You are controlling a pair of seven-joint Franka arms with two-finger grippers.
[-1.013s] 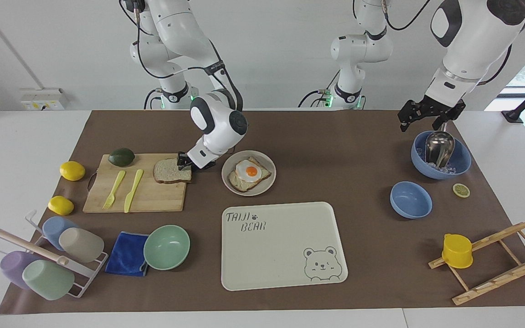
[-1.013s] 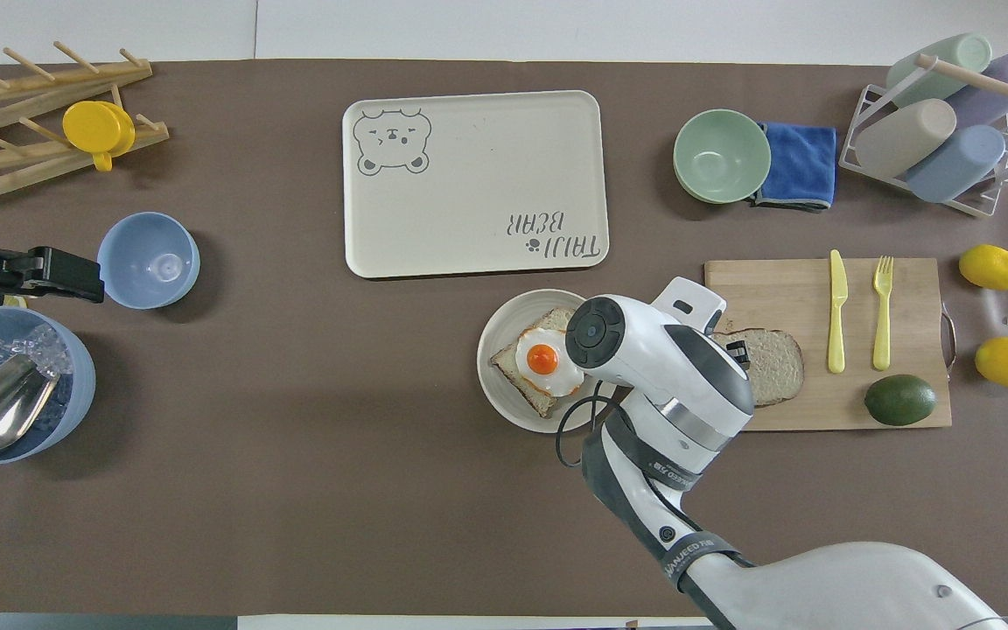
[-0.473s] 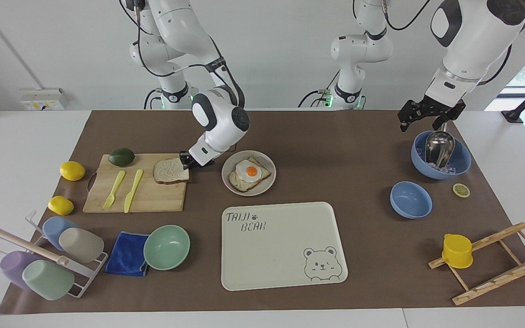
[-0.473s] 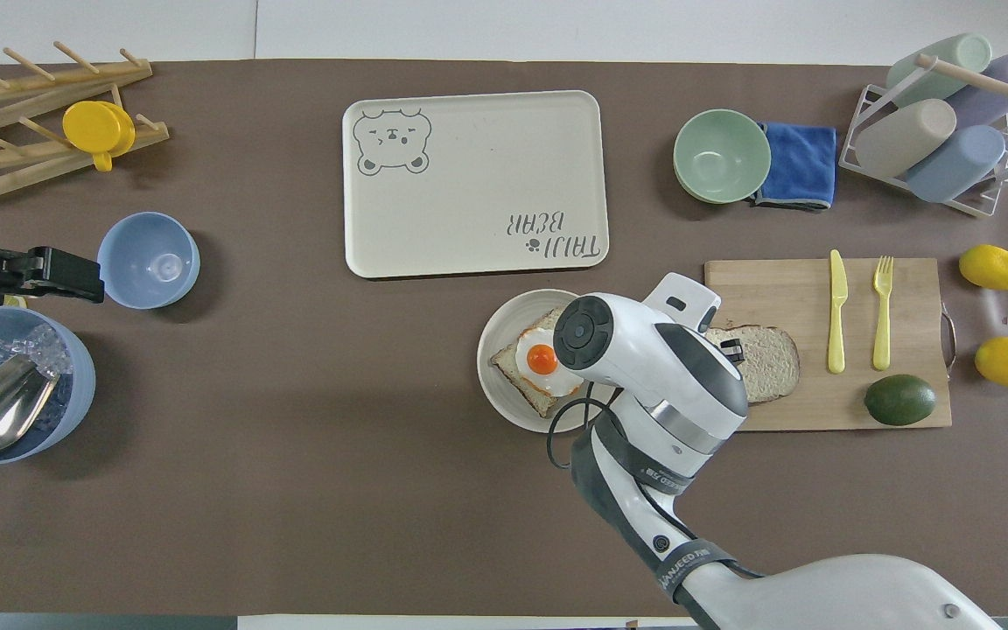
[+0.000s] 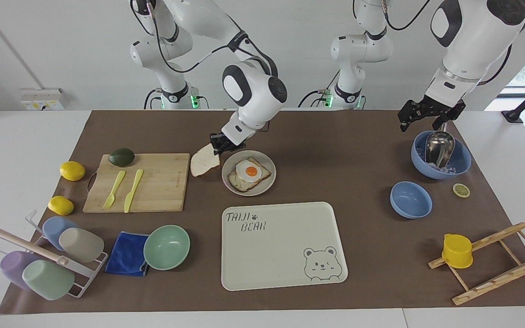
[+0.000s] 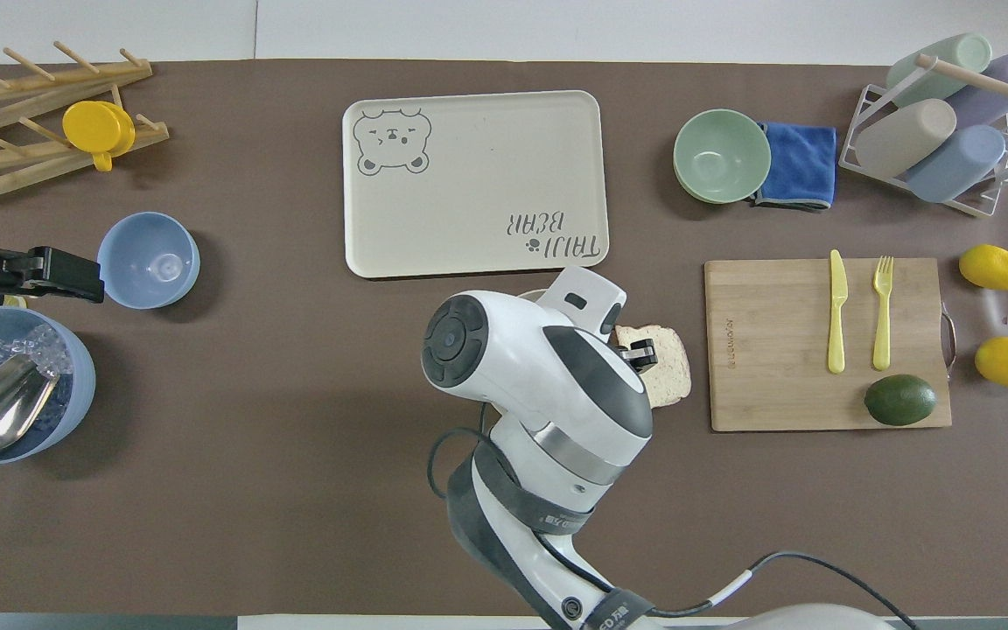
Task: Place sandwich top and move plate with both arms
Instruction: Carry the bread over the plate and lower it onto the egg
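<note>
My right gripper is shut on one edge of the sandwich top, a pale speckled slice with a brown crust. The slice hangs tilted in the air, over the gap between the cutting board and the plate. The small round beige plate holds a toast with a fried egg. In the overhead view the right arm covers nearly all of the plate, and the slice sticks out beside the gripper. My left gripper waits over the blue ice bowl at the left arm's end; it also shows in the overhead view.
The cream bear tray lies farther from the robots than the plate. The board carries a yellow fork, a knife and an avocado. A mint bowl, a blue cloth, a cup rack, lemons, a small blue bowl and a wooden rack are around.
My right gripper has lifted the slice off the cutting board and carried it toward the plate, rising as it went. The left arm has not moved.
</note>
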